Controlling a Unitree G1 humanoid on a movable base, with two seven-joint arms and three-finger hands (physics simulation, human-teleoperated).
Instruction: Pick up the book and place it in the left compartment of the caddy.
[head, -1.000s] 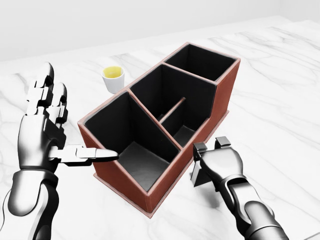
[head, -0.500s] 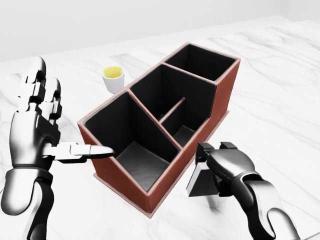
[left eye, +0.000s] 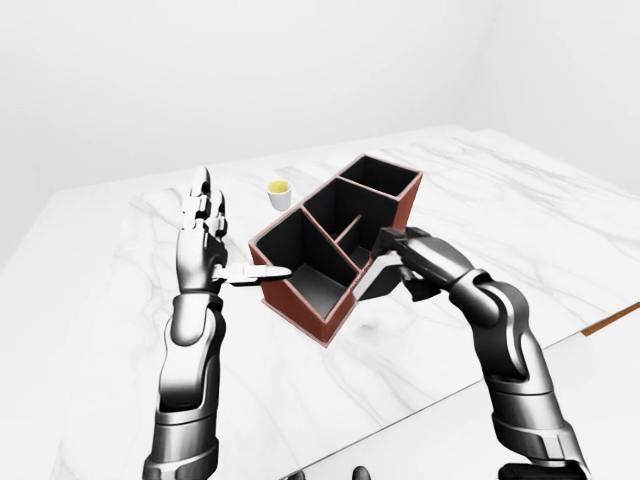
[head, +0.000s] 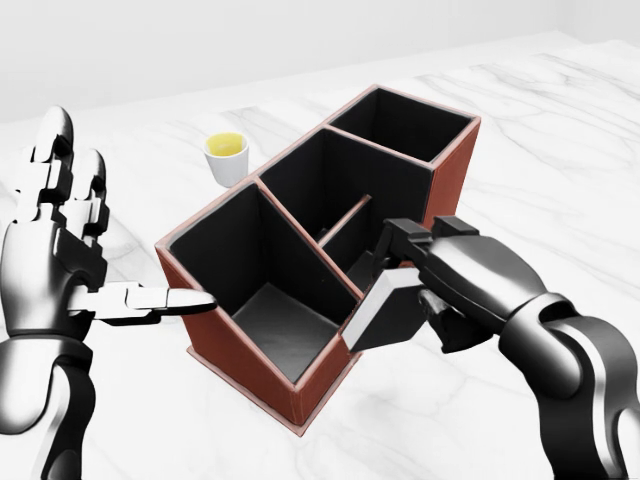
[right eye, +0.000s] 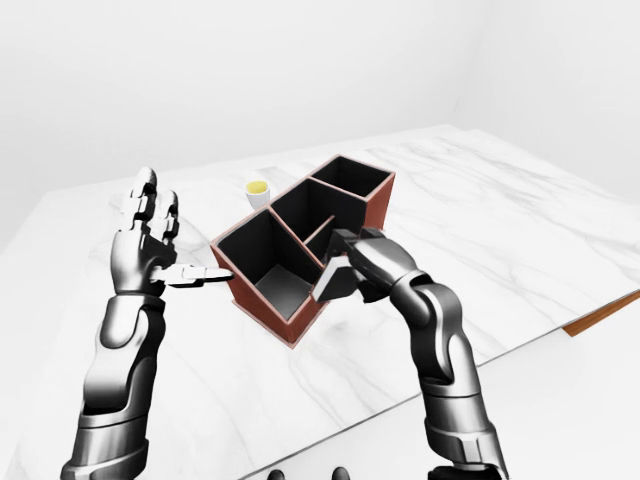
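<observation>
A brown caddy (head: 232, 358) with black compartments lies diagonally across the marble table in the head view. Its left compartment (head: 272, 305) is the lower-left one and holds nothing. My right hand (head: 432, 278) is shut on a dark grey book (head: 385, 312). It holds the book tilted in the air against the caddy's right wall, level with the rim. My left hand (head: 100, 250) stands open to the left of the caddy, fingers up. Its thumb points at the caddy's left wall without touching it.
A small white cup (head: 226, 158) of yellow liquid stands just above the caddy's left end. The marble table (left eye: 420, 350) ends near the bottom right of the eye views, where a brown strip (left eye: 610, 320) shows past the edge.
My right hand has lifted the book off the table and carried it up and left to the caddy's right wall. My left hand has drifted a little left.
</observation>
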